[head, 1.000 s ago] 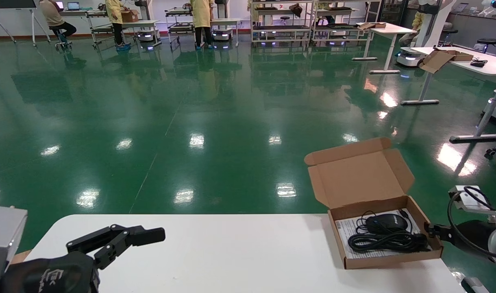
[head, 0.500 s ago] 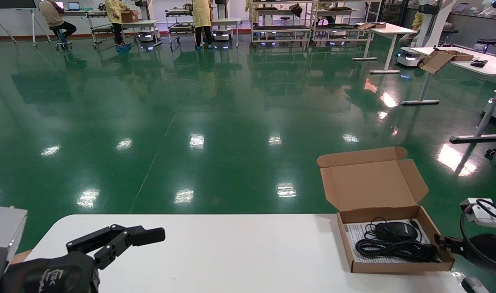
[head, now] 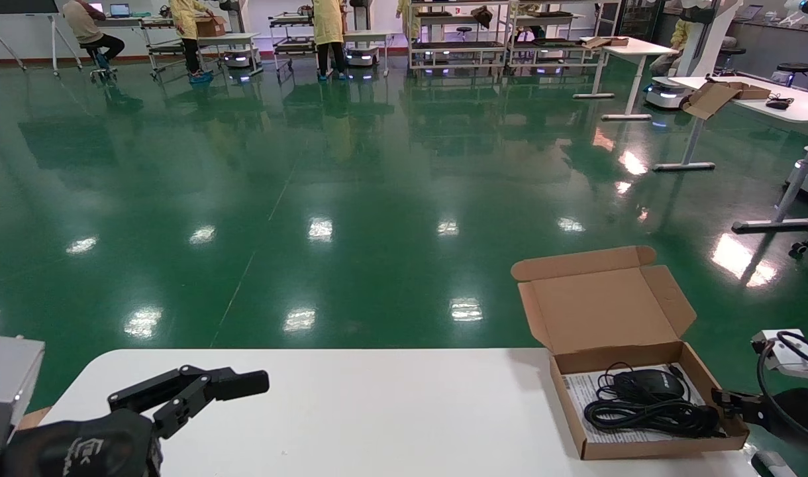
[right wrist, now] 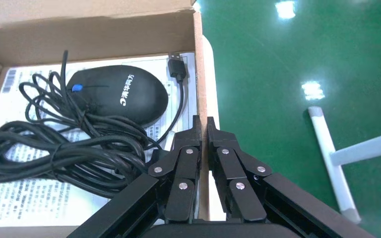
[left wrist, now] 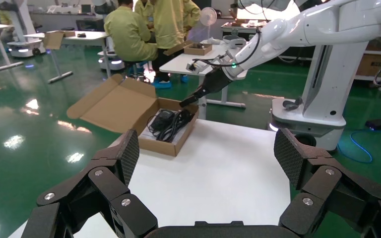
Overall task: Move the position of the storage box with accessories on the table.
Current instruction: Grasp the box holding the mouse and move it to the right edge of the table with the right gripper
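Note:
The storage box (head: 662, 447), shallow brown cardboard with its flap lid (head: 603, 308) standing open, sits at the right end of the white table (head: 377, 411). Inside lie the accessories: a black mouse (head: 646, 383), its coiled cable (head: 649, 414) and a printed sheet (head: 579, 391). My right gripper (head: 725, 401) is shut on the box's right wall. The right wrist view shows that gripper (right wrist: 202, 124) pinching the wall (right wrist: 198, 64), one finger inside beside the mouse (right wrist: 119, 94) and cable (right wrist: 54, 148). My left gripper (head: 242, 384) hangs open over the table's front left, seen wide apart in its own view (left wrist: 207, 151).
The box stands close to the table's right edge, with green floor (right wrist: 297, 49) right beside it. The table's far edge drops to the same floor (head: 351, 232). Distant white desks (head: 775, 99), racks and people stand far behind. My white right arm shows in the left wrist view.
The storage box has shifted right and nearer the table's front edge, carried by my right gripper on its right wall. The left arm has not moved.

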{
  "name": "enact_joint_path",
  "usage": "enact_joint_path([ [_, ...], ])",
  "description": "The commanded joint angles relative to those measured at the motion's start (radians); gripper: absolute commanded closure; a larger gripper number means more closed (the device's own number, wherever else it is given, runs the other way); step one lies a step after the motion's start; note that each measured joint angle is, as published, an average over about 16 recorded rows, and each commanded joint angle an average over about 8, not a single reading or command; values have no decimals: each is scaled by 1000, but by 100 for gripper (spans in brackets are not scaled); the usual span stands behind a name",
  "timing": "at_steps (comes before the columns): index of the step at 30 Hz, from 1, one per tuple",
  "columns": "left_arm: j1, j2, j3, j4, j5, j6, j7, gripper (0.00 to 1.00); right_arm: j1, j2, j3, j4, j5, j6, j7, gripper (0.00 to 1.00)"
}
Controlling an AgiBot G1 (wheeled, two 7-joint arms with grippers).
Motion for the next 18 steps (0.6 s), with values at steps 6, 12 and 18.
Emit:
enact_joint_path([
  [6, 0, 0, 0, 0, 0, 0, 0, 0, 3, -3, 5, 1, 7, -2, -46, 100],
  [12, 0, 0, 0, 0, 0, 0, 0, 0, -2, -6, 16, -9, 22, 4, -64, 100],
  [18, 0, 0, 0, 0, 0, 0, 0, 0, -16, -4, 27, -17, 37, 12, -77, 100],
])
